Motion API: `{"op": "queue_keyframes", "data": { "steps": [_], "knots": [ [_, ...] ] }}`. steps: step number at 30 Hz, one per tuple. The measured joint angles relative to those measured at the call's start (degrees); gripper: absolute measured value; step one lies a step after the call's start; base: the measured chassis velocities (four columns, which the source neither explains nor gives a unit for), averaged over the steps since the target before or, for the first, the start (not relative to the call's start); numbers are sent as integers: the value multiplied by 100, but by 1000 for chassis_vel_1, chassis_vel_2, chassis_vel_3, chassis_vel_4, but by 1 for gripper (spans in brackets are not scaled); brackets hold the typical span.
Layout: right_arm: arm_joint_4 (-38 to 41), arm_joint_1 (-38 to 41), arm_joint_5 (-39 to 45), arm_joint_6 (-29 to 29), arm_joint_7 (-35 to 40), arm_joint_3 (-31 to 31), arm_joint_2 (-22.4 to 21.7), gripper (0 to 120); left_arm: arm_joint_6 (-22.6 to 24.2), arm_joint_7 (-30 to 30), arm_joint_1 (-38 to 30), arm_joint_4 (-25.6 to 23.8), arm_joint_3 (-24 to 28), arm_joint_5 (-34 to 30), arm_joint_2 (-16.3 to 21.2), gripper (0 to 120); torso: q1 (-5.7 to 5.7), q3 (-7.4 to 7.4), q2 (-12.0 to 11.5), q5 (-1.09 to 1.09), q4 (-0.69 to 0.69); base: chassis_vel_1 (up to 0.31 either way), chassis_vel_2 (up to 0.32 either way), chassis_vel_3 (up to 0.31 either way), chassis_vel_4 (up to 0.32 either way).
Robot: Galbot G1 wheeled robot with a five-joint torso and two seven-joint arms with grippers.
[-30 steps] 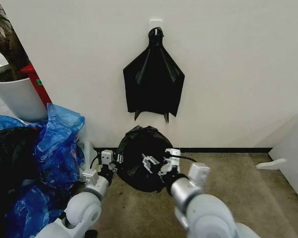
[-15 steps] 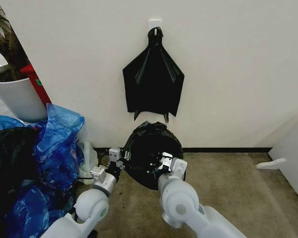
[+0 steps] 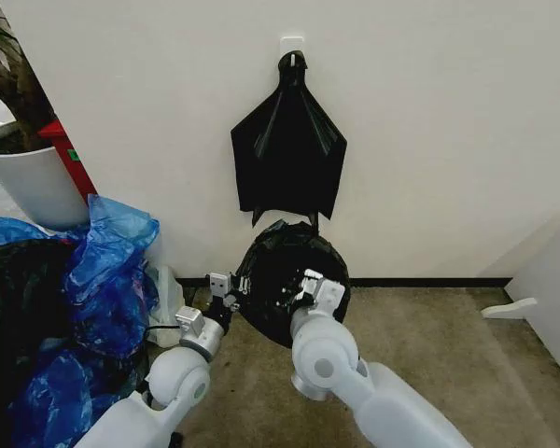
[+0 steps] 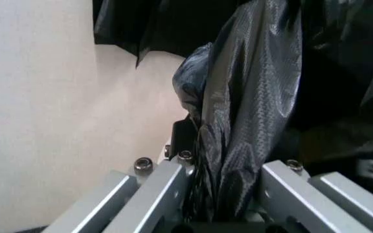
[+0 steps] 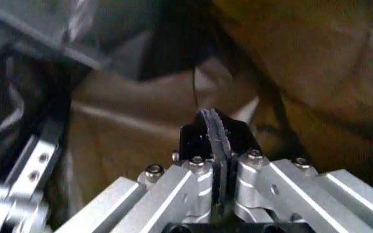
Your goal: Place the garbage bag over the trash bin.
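The garbage bag (image 3: 285,273), glossy black and wrinkled, hangs as a round bundle off the floor, close to the wall. My left gripper (image 3: 231,287) holds its left edge. In the left wrist view a thick fold of the garbage bag (image 4: 245,111) runs between the fingers of the left gripper (image 4: 220,162). My right gripper (image 3: 301,286) is inside the bag's open mouth. In the right wrist view the right gripper (image 5: 212,128) has its black pads pressed together with nothing between them. The trash bin is hidden.
A flat fan-shaped black bundle (image 3: 288,149) hangs from a wall hook just above the bag. Blue plastic bags (image 3: 103,271) pile up on the left under a white plant pot (image 3: 33,182). Bare carpet (image 3: 448,345) lies to the right.
My right gripper has moved down and closed, and my left gripper has raised the bag a little. It now hangs just below the hanging bundle.
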Motion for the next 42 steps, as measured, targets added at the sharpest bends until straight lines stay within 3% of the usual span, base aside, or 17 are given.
{"op": "queue_keyframes", "data": {
  "steps": [13, 23, 42],
  "knots": [
    [-1016, 250, -183, -190, -169, 236, 439, 0, -9, 142, 88, -247, -3, 38, 82, 2, 0, 0, 0, 0, 0, 0, 0, 0, 0],
    [-1716, 472, -182, -179, -201, 305, 464, 0, -85, 430, 347, -478, -185, 169, 152, 2, 0, 0, 0, 0, 0, 0, 0, 0, 0],
    [-2238, 632, -346, -120, -387, 364, 548, 0, -84, 495, 526, -764, -239, 146, 195, 2, 0, 0, 0, 0, -1, 0, 0, 0, 0]
  ]
}}
